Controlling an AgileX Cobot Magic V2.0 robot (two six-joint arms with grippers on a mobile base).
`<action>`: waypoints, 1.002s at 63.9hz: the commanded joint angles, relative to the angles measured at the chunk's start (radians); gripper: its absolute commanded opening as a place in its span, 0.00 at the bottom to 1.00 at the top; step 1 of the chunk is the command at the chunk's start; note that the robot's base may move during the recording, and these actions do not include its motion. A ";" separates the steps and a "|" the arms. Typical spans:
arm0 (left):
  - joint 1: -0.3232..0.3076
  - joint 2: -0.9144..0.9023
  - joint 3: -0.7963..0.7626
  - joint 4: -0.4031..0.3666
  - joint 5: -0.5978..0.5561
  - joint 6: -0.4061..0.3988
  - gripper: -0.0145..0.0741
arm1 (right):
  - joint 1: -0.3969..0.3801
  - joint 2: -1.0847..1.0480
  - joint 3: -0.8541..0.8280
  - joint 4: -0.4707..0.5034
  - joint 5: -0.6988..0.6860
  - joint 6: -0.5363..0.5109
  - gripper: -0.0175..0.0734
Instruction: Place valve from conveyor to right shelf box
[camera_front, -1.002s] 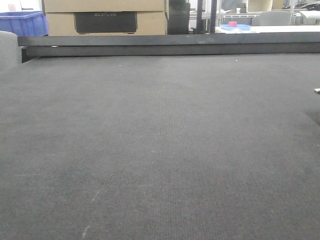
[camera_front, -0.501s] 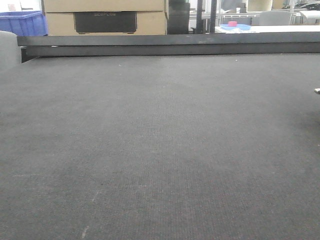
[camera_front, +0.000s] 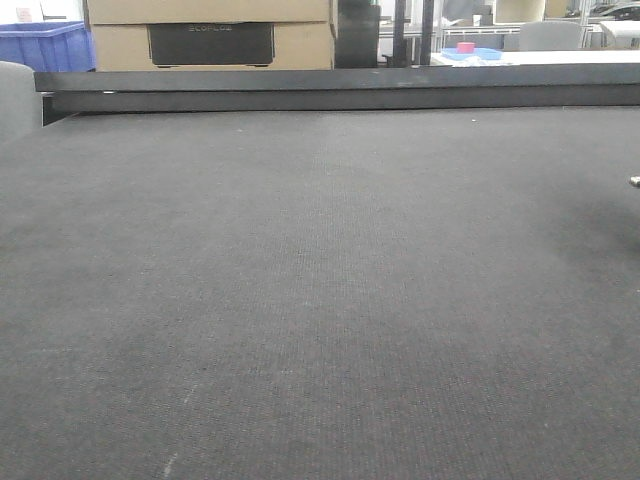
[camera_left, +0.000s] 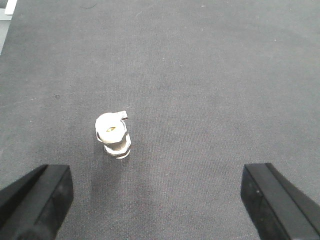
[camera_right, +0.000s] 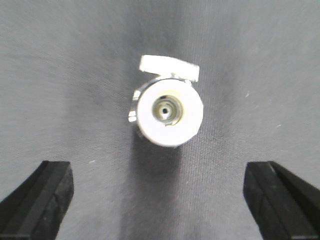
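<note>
Right wrist-mounted view: the right fingers (camera_right: 37, 200) are spread wide and hold nothing, with the valve (camera_right: 167, 110) standing upright on the conveyor (camera_right: 65, 60), centred in the gap just ahead of the tips. The left fingers (camera_left: 35, 200) are likewise spread and empty, the valve nearer one of them. Nothing of the task looks done: grasp, lift and carry to the right shelf box, not in view, all remain. The right wrist points straight down over the valve; the left hangs farther off.
</note>
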 joint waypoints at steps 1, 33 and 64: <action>-0.006 -0.001 -0.008 -0.001 -0.005 -0.010 0.82 | -0.019 0.047 -0.008 -0.009 -0.031 -0.009 0.82; -0.006 -0.001 -0.008 -0.001 -0.005 -0.010 0.82 | -0.028 0.215 -0.008 -0.009 -0.140 -0.009 0.82; -0.006 0.004 -0.019 -0.002 0.041 -0.010 0.82 | -0.028 0.206 -0.008 -0.009 -0.164 -0.009 0.02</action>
